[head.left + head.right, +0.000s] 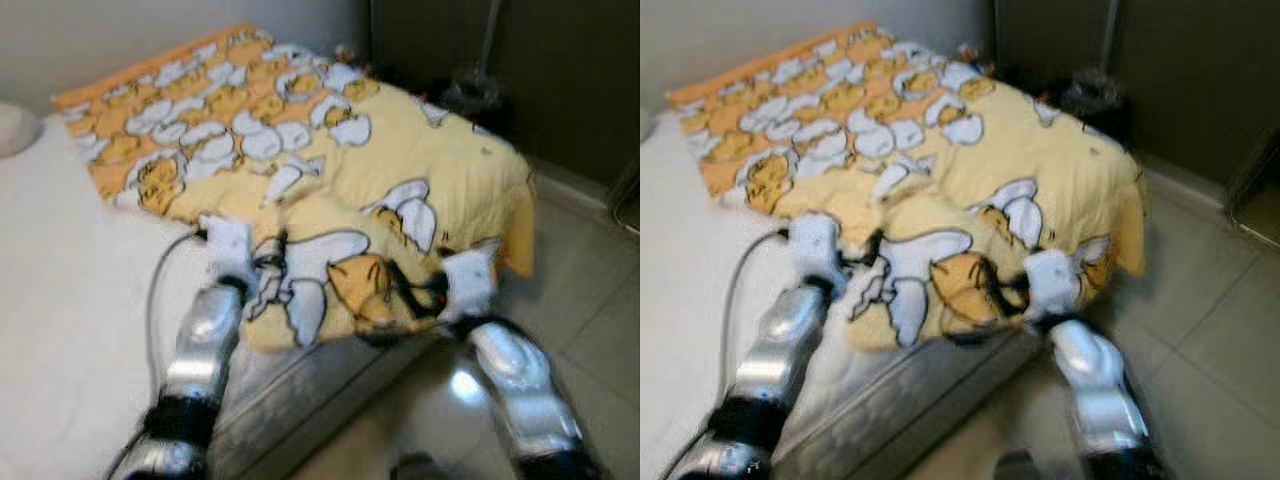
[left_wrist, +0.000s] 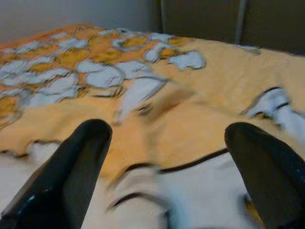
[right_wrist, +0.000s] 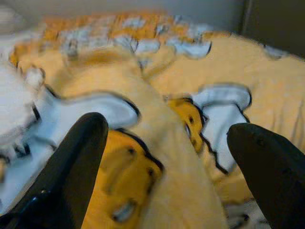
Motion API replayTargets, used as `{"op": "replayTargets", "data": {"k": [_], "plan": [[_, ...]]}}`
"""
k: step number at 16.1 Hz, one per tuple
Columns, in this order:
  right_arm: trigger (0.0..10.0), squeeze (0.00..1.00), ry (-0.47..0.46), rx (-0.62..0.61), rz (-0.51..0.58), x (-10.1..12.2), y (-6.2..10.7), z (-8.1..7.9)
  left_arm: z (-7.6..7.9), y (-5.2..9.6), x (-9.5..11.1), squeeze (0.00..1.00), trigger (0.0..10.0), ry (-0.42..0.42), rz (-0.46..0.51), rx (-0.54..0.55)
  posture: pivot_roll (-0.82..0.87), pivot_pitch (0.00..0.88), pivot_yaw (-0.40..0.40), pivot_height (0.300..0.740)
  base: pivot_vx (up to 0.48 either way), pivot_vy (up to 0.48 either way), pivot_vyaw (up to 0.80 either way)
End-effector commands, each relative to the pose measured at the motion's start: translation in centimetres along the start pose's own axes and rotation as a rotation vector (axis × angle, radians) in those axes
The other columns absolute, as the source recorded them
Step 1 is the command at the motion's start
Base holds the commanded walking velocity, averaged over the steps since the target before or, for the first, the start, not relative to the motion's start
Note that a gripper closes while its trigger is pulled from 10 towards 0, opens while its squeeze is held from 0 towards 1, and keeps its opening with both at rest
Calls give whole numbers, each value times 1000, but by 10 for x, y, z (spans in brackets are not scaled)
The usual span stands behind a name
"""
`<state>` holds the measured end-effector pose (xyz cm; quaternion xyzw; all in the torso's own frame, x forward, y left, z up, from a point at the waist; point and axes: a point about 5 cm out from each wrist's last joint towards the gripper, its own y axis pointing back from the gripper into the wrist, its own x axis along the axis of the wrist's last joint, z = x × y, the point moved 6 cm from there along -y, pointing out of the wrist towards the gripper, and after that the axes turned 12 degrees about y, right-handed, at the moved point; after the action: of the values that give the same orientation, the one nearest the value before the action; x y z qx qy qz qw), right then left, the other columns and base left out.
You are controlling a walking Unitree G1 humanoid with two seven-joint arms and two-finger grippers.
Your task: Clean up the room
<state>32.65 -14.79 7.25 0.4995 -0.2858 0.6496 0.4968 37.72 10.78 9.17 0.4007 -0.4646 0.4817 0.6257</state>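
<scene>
Left claw (image 2: 162, 167) is spread wide, both black fingers (image 2: 71, 167) apart over the near edge of the blanket (image 1: 330, 190), nothing between them as far as I can see. Right claw (image 3: 167, 171) is also wide, its 2 fingers (image 3: 267, 167) straddling a raised fold of the same blanket; whether the pads touch the cloth I can't tell, wrist views are blurry.

From the head views my 2 silver arms reach forward side by side, left arm (image 1: 205, 345) over the bed, right arm (image 1: 520, 385) out past the bed's corner above the floor. Both claws sit at the blanket's bunched front hem, left one near the white mattress side, right one near the hanging corner.

Blanket is yellow-orange with a cartoon cat and white blob print, lying rumpled across the far part of the bed (image 1: 60, 300), its near edge crumpled and its right side draping over the bed corner. Bare white sheet shows on the left part of the bed. A pale pillow (image 1: 15, 125) sits at the far left edge. A black cable (image 1: 155, 290) runs along my left arm. Tiled floor (image 1: 590, 300) is to the right, glossy, and a dark bin-like object (image 1: 470, 92) stands by the dark wall beyond the bed, too blurred to name for sure.
</scene>
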Motion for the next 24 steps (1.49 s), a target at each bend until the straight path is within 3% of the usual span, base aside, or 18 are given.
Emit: {"op": "replayTargets", "data": {"k": [1, 3, 4, 8, 11, 13, 17, 21, 24], "plan": [[10000, 0, -36, 80, 34, 9, 1, -17, -19, 5, -9, 0, 10000, -4, -39, 33, -224, 0, 180, 740, 0, 0, 0], [10000, 0, -40, 94, 13, 2, 11, -16, -13, 3, -17, 0, 10000, 40, -77, -42, -225, 0, 174, 740, 0, 0, 0], [10000, 0, -45, 100, -6, -1, 20, -17, -19, 1, -22, 0, 10000, 20, -99, -27, -233, 57, 165, 740, 0, 0, 0], [10000, 0, -59, 173, -61, -6, 52, -39, -35, -3, -34, 0, 10000, -21, -175, -29, -239, 168, 160, 740, 0, 0, 0], [10000, 0, -75, 204, -74, -4, 69, -53, -32, -3, -50, 0, 10000, -5, -231, -57, -250, 205, 157, 740, 0, 0, 0], [10000, 0, -81, 236, -92, 0, 85, -63, -39, -4, -60, 0, 10000, -13, -270, 9, -291, 245, 154, 740, 0, 0, 0], [10000, 0, -89, 245, -147, 1, 109, -65, -53, 1, -68, 0, 10000, 13, -287, 87, -316, 300, 146, 740, 0, 0, 0], [10000, 0, -107, 255, -168, 4, 116, -72, -61, 5, -74, 0, 10000, 31, -298, 134, -324, 324, 139, 740, 0, 0, 0], [10000, 0, -111, 255, -179, 4, 119, -72, -58, 0, -67, 0, 10000, 159, -254, 149, -332, 326, 139, 740, 0, 0, 0]]}}
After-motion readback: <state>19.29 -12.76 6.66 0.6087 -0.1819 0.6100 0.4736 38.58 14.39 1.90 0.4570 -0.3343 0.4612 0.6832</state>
